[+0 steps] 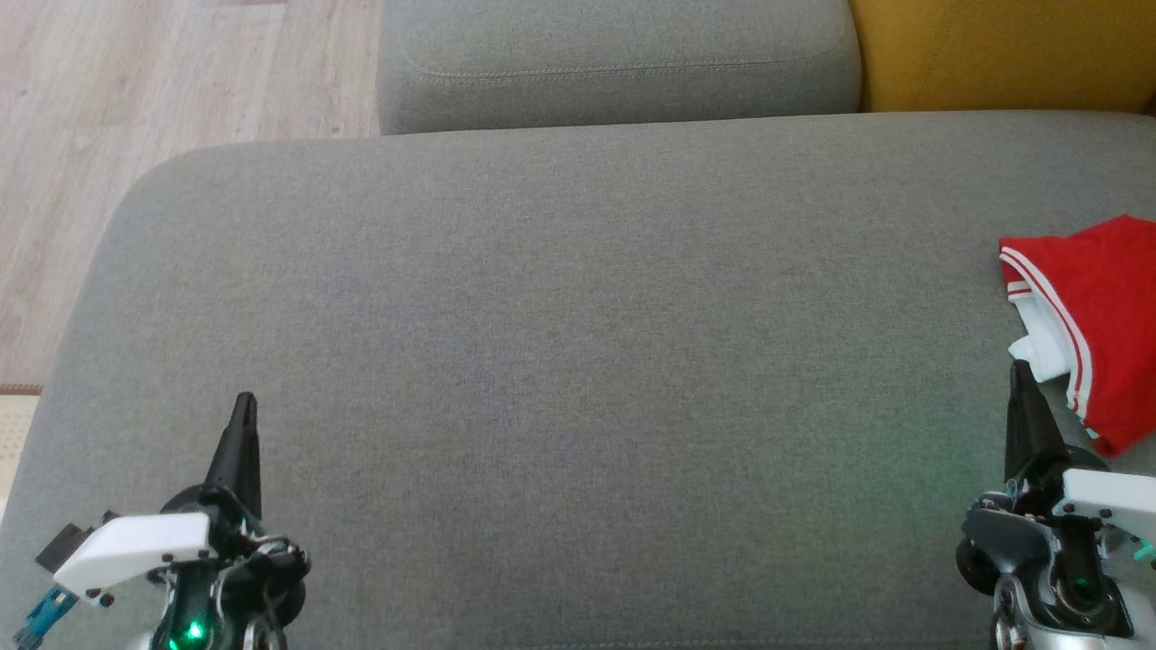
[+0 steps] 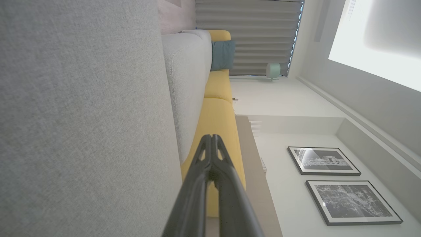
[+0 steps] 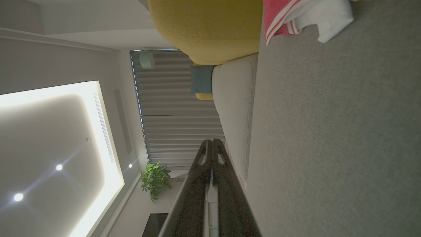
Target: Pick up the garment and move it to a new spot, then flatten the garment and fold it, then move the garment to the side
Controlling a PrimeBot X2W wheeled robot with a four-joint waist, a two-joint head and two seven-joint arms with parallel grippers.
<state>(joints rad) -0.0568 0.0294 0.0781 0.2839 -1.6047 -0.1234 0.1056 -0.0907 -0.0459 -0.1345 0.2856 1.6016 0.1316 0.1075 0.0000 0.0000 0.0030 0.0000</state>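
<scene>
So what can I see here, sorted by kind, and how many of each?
Dark two-fingered grippers: 2, the left gripper and the right gripper, both shut
Red fabric garment with white stripes: 1
Black-framed wall pictures: 2
Green leafy plant: 1
Total: 6

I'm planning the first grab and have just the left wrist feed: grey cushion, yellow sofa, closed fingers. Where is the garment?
Observer: The red garment with white stripes lies bunched at the far right of the grey fabric seat cushion.
Operator: Which gripper is nearer?
Observer: The right gripper. Its tip sits close beside the garment's near edge, though I can't tell whether they touch.
Operator: Is it open?
Observer: No. In the right wrist view its two dark fingers are pressed together, holding nothing.
</scene>
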